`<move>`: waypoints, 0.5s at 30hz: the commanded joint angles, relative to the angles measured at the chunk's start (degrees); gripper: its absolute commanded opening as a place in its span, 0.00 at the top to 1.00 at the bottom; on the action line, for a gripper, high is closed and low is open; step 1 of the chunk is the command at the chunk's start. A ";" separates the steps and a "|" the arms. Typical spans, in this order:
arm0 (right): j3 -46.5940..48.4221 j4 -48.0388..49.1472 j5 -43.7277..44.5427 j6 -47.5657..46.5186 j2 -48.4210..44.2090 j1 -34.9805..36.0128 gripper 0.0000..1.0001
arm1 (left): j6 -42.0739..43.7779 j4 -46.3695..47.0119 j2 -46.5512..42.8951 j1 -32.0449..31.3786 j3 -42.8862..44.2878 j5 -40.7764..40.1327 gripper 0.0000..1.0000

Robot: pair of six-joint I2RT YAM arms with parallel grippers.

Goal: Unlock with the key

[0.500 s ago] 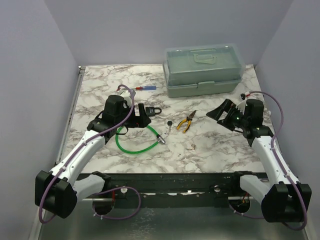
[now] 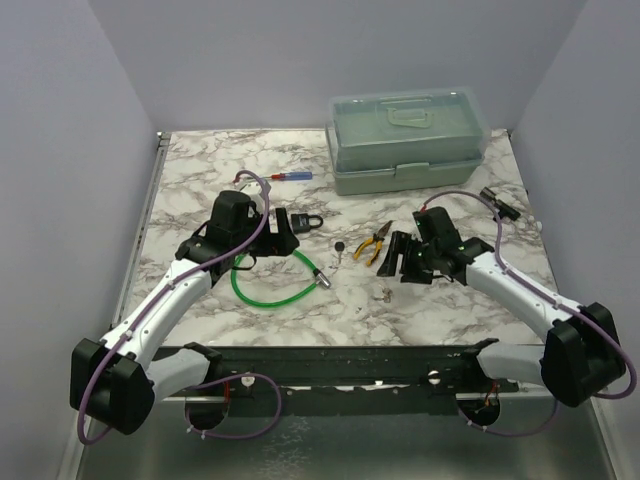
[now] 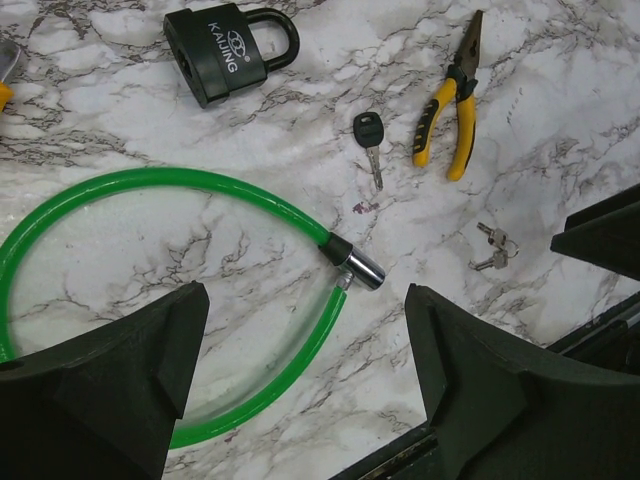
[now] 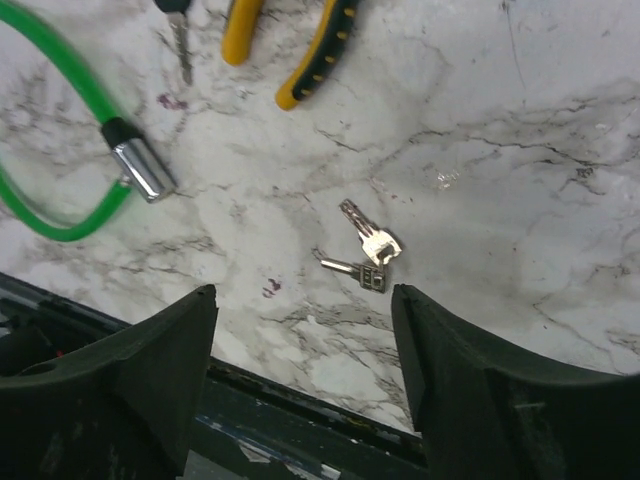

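Note:
The key point(image 2: 340, 247), with a dark round head and short silver blade, lies flat on the marble left of the yellow-handled pliers point(image 2: 375, 241). It shows in the left wrist view point(image 3: 370, 136) and at the top edge of the right wrist view point(image 4: 178, 30). A black padlock point(image 2: 310, 220) lies shut beyond it, also in the left wrist view point(image 3: 225, 52). My left gripper point(image 2: 283, 232) is open and empty beside the padlock, above the green cable point(image 3: 170, 195). My right gripper point(image 2: 397, 258) is open and empty just right of the pliers, above the table.
A green cable lock point(image 2: 272, 282) with a metal end point(image 4: 140, 172) lies front left. Two small silver keys point(image 4: 368, 250) lie near the front edge, also in the left wrist view point(image 3: 494, 250). A grey-green toolbox point(image 2: 408, 140) stands at the back. A red-and-blue screwdriver point(image 2: 290, 177) lies behind the padlock.
My right arm has swung in from the far right toward the centre; its gripper now sits by the pliers. The left arm and the objects have not moved.

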 commanded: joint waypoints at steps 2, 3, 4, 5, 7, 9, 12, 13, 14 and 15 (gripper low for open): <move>1.69 -5.53 10.16 1.58 4.24 5.62 0.36 | 0.45 -1.22 -0.88 -1.14 1.94 -4.03 0.14; 1.63 -5.88 11.04 2.22 4.84 6.31 0.37 | 0.46 -1.28 -0.88 -1.31 1.94 -4.40 0.14; 1.48 -6.11 11.47 2.61 5.30 6.92 0.40 | 0.58 -1.38 -0.90 -1.56 1.94 -4.77 0.14; 1.31 -6.22 11.60 3.01 5.68 7.49 0.44 | 0.67 -1.46 -0.91 -1.68 1.94 -5.13 0.14; 1.06 -6.48 13.99 3.52 6.61 8.39 0.46 | 0.75 -1.68 -0.98 -1.99 1.94 -5.68 0.14; 1.23 -6.75 15.58 3.96 7.72 9.32 0.47 | 0.72 -1.81 -1.12 -2.23 1.96 -6.21 0.15; 2.16 -7.15 16.81 4.39 9.51 10.53 0.48 | 0.85 -2.00 -1.32 -2.60 2.03 -6.73 0.15; 2.58 -7.33 17.28 4.59 10.09 10.93 0.48 | 0.86 -2.05 -1.32 -2.63 2.03 -6.85 0.15; 2.89 -7.45 17.85 4.90 10.52 11.33 0.48 | 0.86 -2.05 -1.27 -2.68 2.10 -6.96 0.15; 3.12 -7.47 18.34 5.19 10.87 11.68 0.48 | 0.86 -2.10 -1.27 -2.69 2.18 -7.07 0.15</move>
